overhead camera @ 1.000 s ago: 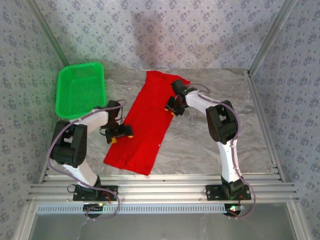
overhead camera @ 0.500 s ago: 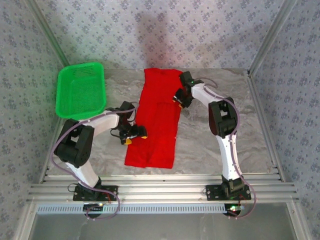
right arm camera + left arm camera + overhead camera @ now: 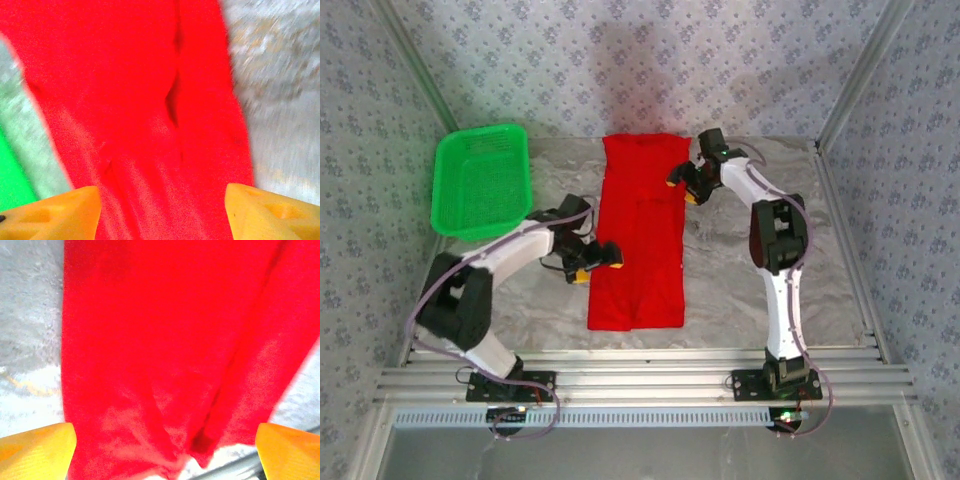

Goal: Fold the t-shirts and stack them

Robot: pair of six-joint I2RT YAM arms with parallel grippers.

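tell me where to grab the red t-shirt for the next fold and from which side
Probably its two near corners, coming in low from the outer sides. The red t-shirt lies flat on the table as a long strip running away from the arms, so only its thin edges can be pinched, and lifting the near end would halve it.

T-shirt [image 3: 638, 250] flat on table [image 3: 720, 285]; basket [image 3: 480, 185] behind and left of it

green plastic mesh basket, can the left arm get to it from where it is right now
Probably yes. The green plastic mesh basket sits close by the left arm, bare table between them, and the left tool hangs open over the red cloth t-shirt, holding nothing.
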